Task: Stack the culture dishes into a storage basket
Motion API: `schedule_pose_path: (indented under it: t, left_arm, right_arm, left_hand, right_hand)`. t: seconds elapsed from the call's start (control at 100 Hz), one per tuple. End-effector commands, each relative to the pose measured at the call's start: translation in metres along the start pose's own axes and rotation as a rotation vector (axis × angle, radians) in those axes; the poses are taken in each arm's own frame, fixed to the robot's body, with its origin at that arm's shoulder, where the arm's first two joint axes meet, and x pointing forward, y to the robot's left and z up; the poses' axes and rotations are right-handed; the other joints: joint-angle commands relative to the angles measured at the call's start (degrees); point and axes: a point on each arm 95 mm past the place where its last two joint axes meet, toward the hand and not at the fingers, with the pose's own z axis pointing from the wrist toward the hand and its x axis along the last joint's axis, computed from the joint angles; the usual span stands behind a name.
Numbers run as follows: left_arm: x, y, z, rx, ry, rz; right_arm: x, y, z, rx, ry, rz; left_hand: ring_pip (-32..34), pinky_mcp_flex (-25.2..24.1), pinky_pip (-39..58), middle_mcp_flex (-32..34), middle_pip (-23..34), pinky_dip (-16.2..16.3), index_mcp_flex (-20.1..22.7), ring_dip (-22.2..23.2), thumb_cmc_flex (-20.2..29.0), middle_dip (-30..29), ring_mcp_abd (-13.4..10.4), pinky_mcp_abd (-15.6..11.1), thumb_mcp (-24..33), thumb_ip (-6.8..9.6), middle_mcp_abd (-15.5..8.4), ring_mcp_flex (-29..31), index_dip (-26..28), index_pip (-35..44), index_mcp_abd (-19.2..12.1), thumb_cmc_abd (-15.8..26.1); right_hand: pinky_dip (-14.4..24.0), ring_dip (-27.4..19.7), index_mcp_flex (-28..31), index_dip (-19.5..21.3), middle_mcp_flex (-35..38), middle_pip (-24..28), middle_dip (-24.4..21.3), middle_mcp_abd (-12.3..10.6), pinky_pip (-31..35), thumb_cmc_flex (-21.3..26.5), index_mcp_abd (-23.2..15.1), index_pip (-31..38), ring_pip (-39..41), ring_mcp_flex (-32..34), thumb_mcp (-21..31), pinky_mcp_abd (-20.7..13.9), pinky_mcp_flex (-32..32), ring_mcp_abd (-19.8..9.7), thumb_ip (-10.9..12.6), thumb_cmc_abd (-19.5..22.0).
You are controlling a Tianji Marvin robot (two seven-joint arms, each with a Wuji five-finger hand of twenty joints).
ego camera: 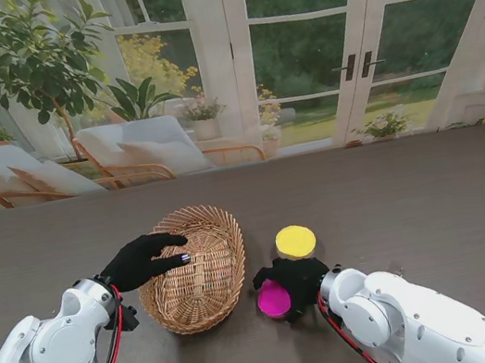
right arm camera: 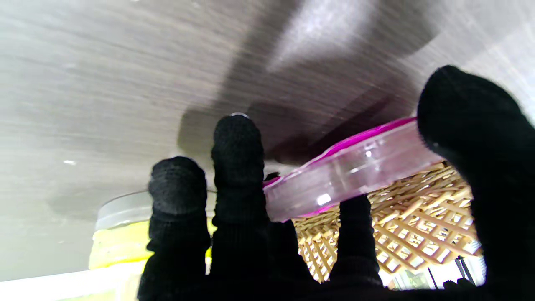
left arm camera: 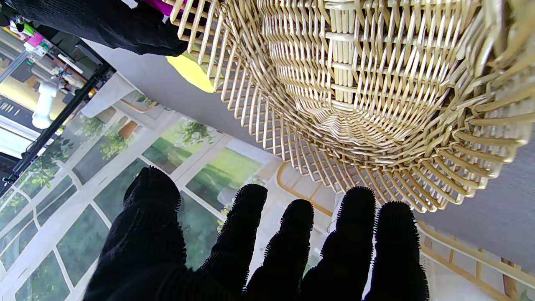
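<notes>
Pinching the pink dish (right arm camera: 347, 175) edge-on between thumb and fingers (right arm camera: 238, 167) of my right hand (ego camera: 293, 283), just right of the basket (ego camera: 194, 267) my spread left hand (ego camera: 139, 261) hovers over, I reckon it could slip, or clip the rim, since it's tilted.

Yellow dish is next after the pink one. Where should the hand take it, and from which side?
Take the yellow dish by its round rim, thumb opposite fingers, coming from above. It lies flat on the table, apart from the basket, so probably nothing blocks a top approach.

Woven wicker basket (ego camera: 192, 270), matt table (ego camera: 396, 201)
</notes>
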Motion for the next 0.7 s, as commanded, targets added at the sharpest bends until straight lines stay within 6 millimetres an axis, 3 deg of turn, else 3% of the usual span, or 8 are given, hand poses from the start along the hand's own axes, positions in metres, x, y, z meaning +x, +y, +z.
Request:
schedule_pose_path:
  t: [0.0, 0.03, 0.16, 0.35, 0.43, 0.45, 0.48, 0.69]
  left_arm:
    - [-0.0007, 0.0026, -0.0004, -0.021, -0.002, -0.004]
    - [-0.0007, 0.0026, -0.0003, -0.021, -0.002, -0.004]
    - [-0.0007, 0.0027, 0.0, -0.022, -0.002, -0.005]
    - [-0.0007, 0.003, 0.0005, -0.024, -0.001, -0.006]
    - [-0.0008, 0.0031, 0.0006, -0.024, 0.0, -0.006]
    - [-0.0008, 0.0031, 0.0006, -0.024, 0.0, -0.006]
    - [-0.0008, 0.0031, 0.0007, -0.024, 0.0, -0.006]
    - [-0.0008, 0.0033, 0.001, -0.026, 0.0, -0.007]
  right_arm:
    - [-0.0012, -0.0188, -0.0022, 0.065, -0.012, -0.003]
    - [-0.0011, -0.0189, -0.0023, 0.07, -0.013, -0.004]
    - [-0.0008, -0.0196, -0.0023, 0.083, -0.017, -0.012]
    - [-0.0003, -0.0201, -0.0021, 0.086, -0.019, -0.023]
    - [-0.0002, -0.0205, -0.002, 0.087, -0.019, -0.027]
    - [-0.0002, -0.0207, -0.0019, 0.087, -0.018, -0.028]
    - [-0.0002, -0.0211, -0.0019, 0.088, -0.018, -0.029]
    - [0.0006, -0.0231, -0.0027, 0.097, -0.02, -0.045]
  left_hand:
    - [-1.05, -0.6, 0.95, -0.38, -0.49, 0.75, 0.24, -0.41, 1.69, -0.83, 0.73, 0.8, -0.94, 1.71, 0.45, -0.89, 0.29, 0.21, 0.22, 3.02]
    - [-1.03, -0.59, 0.95, -0.34, -0.48, 0.75, 0.27, -0.41, 1.68, -0.83, 0.67, 0.8, -0.94, 1.71, 0.49, -0.85, 0.3, 0.23, 0.17, 3.01]
    - [-1.03, -0.6, 0.97, -0.41, -0.5, 0.77, 0.25, -0.41, 1.7, -0.84, 0.74, 0.76, -0.93, 1.71, 0.59, -0.86, 0.29, 0.22, 0.21, 3.01]
    - [-1.0, -0.59, 1.0, -0.32, -0.46, 0.78, 0.27, -0.4, 1.69, -0.83, 0.71, 0.74, -0.92, 1.72, 0.62, -0.83, 0.3, 0.23, 0.19, 3.03]
    - [-0.98, -0.57, 1.02, -0.39, -0.49, 0.78, 0.33, -0.39, 1.66, -0.84, 0.72, 0.73, -0.94, 1.71, 0.56, -0.79, 0.31, 0.25, 0.22, 3.03]
    - [-0.97, -0.57, 1.03, -0.34, -0.47, 0.78, 0.34, -0.38, 1.68, -0.83, 0.71, 0.75, -0.93, 1.72, 0.66, -0.78, 0.31, 0.26, 0.23, 3.01]
    - [-0.98, -0.55, 1.04, -0.36, -0.48, 0.79, 0.33, -0.39, 1.69, -0.83, 0.72, 0.76, -0.92, 1.72, 0.55, -0.8, 0.31, 0.25, 0.16, 3.02]
    - [-1.0, -0.65, 0.99, -0.4, -0.49, 0.76, 0.3, -0.4, 1.7, -0.83, 0.79, 0.77, -0.92, 1.72, 0.63, -0.87, 0.31, 0.24, 0.26, 3.01]
  right_hand:
    - [0.64, 0.59, -3.43, 0.22, 0.32, -5.41, -5.06, 2.41, 2.14, -1.18, 0.07, -2.81, -0.13, -0.2, 5.33, -0.51, 2.62, -0.2, -1.16, -3.31]
    - [0.84, 0.8, -3.06, 4.2, 0.45, -5.51, -5.33, 2.55, 2.0, -1.22, 0.24, -6.25, -0.21, -0.15, 5.29, -0.44, 2.63, -0.17, -1.19, -3.22]
    - [0.81, 0.84, -3.04, 5.19, 0.94, -5.83, -5.6, 3.08, 1.77, -1.1, 0.38, -7.68, -0.15, 0.23, 5.12, 0.01, 2.69, -0.29, -1.18, -3.1]
    - [0.69, 1.11, -0.17, 8.18, 4.19, -4.55, -5.12, 3.37, 1.8, -0.95, 0.15, -1.12, 0.99, 1.95, 5.56, 0.36, 4.0, -0.73, -1.08, -2.82]
    - [0.53, 1.03, 0.83, 7.7, 5.34, -4.05, -4.8, 3.2, 1.92, -0.94, 0.16, 3.59, 1.43, 2.6, 5.51, 0.38, 4.42, -1.02, -1.01, -2.26]
    - [0.42, 0.93, 0.64, 5.03, 5.47, -4.04, -4.66, 3.13, 2.0, -0.89, 0.08, 5.76, 1.5, 2.68, 5.4, 0.4, 4.49, -1.16, -0.89, -2.19]
    - [0.38, 0.9, 0.68, 4.29, 5.54, -4.03, -4.62, 3.09, 2.06, -0.9, 0.09, 6.68, 1.53, 2.89, 5.46, 0.41, 4.67, -1.38, -0.87, -2.18]
    - [0.39, 0.84, -2.27, 1.42, 2.64, -6.03, -5.62, 3.17, 1.46, -2.67, 0.57, 4.68, 0.62, 0.95, 5.13, 0.64, 3.42, -0.32, -1.35, -3.2]
